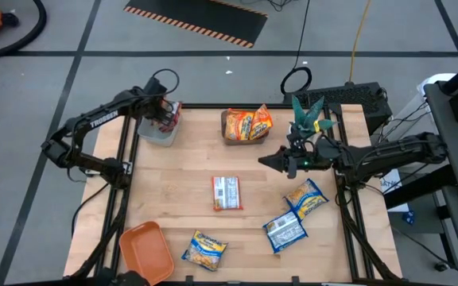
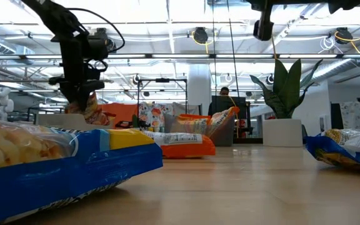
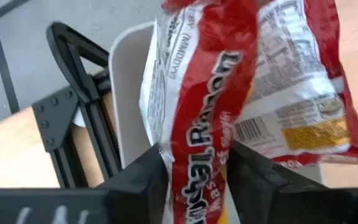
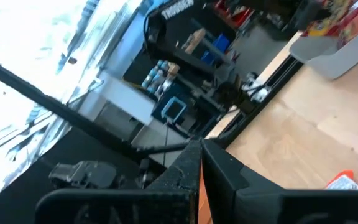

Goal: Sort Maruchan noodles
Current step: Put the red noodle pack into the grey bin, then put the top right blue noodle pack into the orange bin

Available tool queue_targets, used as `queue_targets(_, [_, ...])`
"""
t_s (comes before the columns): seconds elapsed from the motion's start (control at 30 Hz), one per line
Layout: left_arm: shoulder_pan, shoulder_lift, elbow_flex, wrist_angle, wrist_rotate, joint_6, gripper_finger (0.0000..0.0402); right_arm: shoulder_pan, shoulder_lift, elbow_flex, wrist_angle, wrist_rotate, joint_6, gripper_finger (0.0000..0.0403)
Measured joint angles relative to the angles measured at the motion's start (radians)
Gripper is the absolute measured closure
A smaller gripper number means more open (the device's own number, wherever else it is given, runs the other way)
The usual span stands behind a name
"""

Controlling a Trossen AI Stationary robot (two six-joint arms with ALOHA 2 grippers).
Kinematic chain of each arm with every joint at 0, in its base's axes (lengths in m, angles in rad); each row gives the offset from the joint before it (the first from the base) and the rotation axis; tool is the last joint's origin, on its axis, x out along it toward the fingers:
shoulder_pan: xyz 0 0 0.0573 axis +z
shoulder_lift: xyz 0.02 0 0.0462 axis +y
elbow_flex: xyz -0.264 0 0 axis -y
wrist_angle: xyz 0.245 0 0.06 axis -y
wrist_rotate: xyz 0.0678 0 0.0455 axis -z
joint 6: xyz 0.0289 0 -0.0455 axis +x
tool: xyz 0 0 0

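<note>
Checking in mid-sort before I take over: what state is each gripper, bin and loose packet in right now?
left gripper: over the white bin, red packet between its fingers
white bin: at the table's far left corner, holding red packets
right gripper: shut, empty, above the table
grey bin: holding orange packets
red-and-white packet: flat, mid-table
blue-and-yellow packets: three, loose on the table
orange tray: empty

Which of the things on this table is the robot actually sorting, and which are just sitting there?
Part of the job:
red ramen packet between the left gripper fingers over the grey bin
orange packets
blue-and-yellow packets
red packet mid-table
orange tray

Just lying about:
potted plant
</note>
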Motion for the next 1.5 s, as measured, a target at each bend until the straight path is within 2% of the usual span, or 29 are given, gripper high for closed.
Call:
queue_targets(0.2, [-0.019, 0.000, 0.000, -0.003, 0.000, -0.081, 0.0167, -0.064, 0.000, 0.000, -0.033, -0.152, -0.002, 0.0395])
queue_targets(0.33, [-0.019, -0.002, 0.034, -0.064, 0.000, -0.128, 0.0130, -0.122, 0.000, 0.000, -0.072, -0.270, -0.027, 0.0395])
queue_targets(0.47, [-0.038, -0.028, 0.106, -0.136, -0.003, -0.155, 0.0123, -0.174, 0.000, 0.000, -0.071, -0.376, -0.031, 0.0395])
queue_targets(0.7, [-0.129, -0.088, 0.193, -0.153, -0.001, -0.286, 0.0122, -0.248, 0.000, 0.000, -0.081, -0.547, -0.049, 0.0395])
queue_targets(0.97, [-0.315, -0.094, 0.193, -0.160, 0.107, -0.458, 0.0122, -0.282, -0.005, 0.001, -0.218, -0.700, -0.090, 0.0395])
queue_targets(1.13, [-0.461, -0.094, 0.193, -0.102, 0.106, -0.542, 0.0121, -0.281, -0.061, 0.001, -0.433, -0.693, -0.105, 0.0395])
queue_targets(1.3, [-0.584, -0.091, 0.193, 0.013, 0.102, -0.564, 0.0121, -0.280, -0.154, 0.001, -0.744, -0.587, -0.108, 0.0395])
queue_targets(1.5, [-0.664, -0.090, 0.193, 0.126, 0.102, -0.567, 0.0121, -0.246, -0.257, 0.001, -1.158, -0.481, -0.082, 0.0381])
